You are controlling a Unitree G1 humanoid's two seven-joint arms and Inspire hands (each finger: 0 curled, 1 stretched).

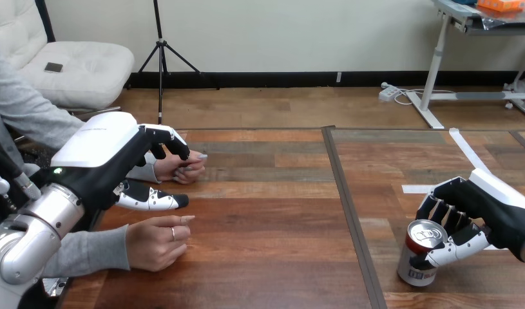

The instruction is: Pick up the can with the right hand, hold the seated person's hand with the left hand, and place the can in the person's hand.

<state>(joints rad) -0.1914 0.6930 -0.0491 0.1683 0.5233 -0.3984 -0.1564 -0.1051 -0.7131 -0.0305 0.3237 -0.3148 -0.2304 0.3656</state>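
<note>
The left hand (102,154) overlaps only a small edge of the person's farther hand (189,168), at its nine o'clock. The right hand (485,212) overlaps the can (411,257) on its four o'clock side; whether it grips cannot be told.

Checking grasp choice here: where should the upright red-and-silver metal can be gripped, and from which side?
Round its mid-body, coming from the view's right: the red-and-silver metal can stands upright with a plain round wall, and the right hand wraps it there, thumb in front and fingers behind.
</note>
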